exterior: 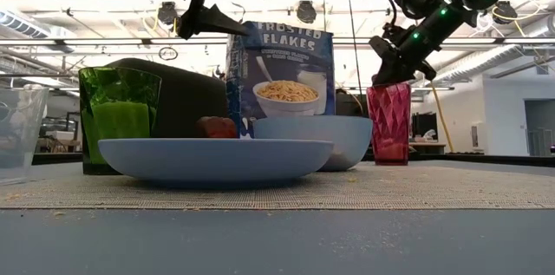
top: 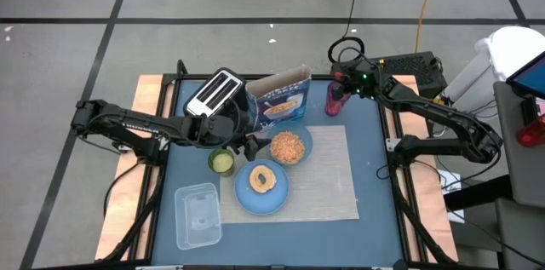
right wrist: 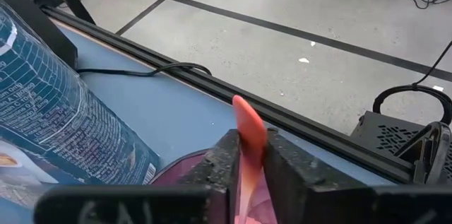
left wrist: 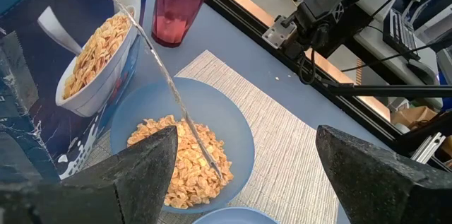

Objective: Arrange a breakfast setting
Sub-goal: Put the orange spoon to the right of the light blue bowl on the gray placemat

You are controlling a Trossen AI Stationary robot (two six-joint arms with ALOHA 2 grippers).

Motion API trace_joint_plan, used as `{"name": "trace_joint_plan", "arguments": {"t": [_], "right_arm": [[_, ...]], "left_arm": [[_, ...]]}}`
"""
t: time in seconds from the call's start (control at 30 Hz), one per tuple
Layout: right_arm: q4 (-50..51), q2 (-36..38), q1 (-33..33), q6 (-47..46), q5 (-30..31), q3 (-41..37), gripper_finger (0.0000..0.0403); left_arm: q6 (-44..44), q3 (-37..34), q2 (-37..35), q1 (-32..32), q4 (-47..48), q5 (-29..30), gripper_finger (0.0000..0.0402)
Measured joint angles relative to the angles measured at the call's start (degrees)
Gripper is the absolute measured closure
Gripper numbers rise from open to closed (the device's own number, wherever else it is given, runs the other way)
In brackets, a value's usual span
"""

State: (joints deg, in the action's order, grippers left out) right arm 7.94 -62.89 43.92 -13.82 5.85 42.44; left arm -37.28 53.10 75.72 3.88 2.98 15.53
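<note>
While the high view looks straight down, the right gripper (top: 339, 91) sits over the translucent purple-red faceted cup (top: 334, 100) at the far edge of the blue table (top: 366, 168), just beside the blue cereal box (top: 283, 100). The left gripper (top: 247, 144) hovers near the blue round bowl of cereal flakes (top: 289, 146), which stands on the beige woven rectangular placemat (top: 328, 176). A light-blue round plate (top: 261, 187) holding a bagel-like piece lies touching the bowl's near side. A green cup (top: 221, 161), a silver toaster (top: 216, 93) and a clear plastic container (top: 197, 215) lie to the left of the mat.

Low view: right gripper (exterior: 392, 65) touches the cup's (exterior: 388, 124) rim from above. Left gripper (exterior: 227, 2) hangs well above the plate (exterior: 215, 159), fingers spread. The bagel-like piece shows on the plate, between green cup (exterior: 119, 119) and bowl (exterior: 325, 140).

Left wrist view: the two dark fingers (left wrist: 134, 164) stand wide apart with nothing between them, above the bowl (left wrist: 185, 160); box (left wrist: 63, 61) and cup (left wrist: 182, 5) lie beyond.

Right wrist view: fingers (right wrist: 219, 164) are pressed onto the orange spoon handle (right wrist: 248, 136), which stands upright between them over the cup (right wrist: 183, 171); the spoon's metal end is hidden.
</note>
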Motion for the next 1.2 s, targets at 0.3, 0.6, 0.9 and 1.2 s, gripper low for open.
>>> {"name": "trace_joint_plan", "arguments": {"t": [0.3,0.6,0.9,1.2], "right_arm": [[0.0,0.0,0.0,0.0,0.0,0.0,0.0389],[0.0,0.0,0.0,0.0,0.0,0.0,0.0392],[0.1,2.4,0.0,0.0,0.0,0.0,0.0396],[0.0,9.0,0.0,0.0,-0.1,0.0,0.0396]], "left_arm": [[0.0,0.0,0.0,0.0,0.0,0.0,0.0059],[0.0,0.0,0.0,0.0,0.0,0.0,0.0059],[0.0,0.0,0.0,0.0,0.0,0.0,0.0059],[0.0,0.0,0.0,0.0,0.0,0.0,0.0059]]}}
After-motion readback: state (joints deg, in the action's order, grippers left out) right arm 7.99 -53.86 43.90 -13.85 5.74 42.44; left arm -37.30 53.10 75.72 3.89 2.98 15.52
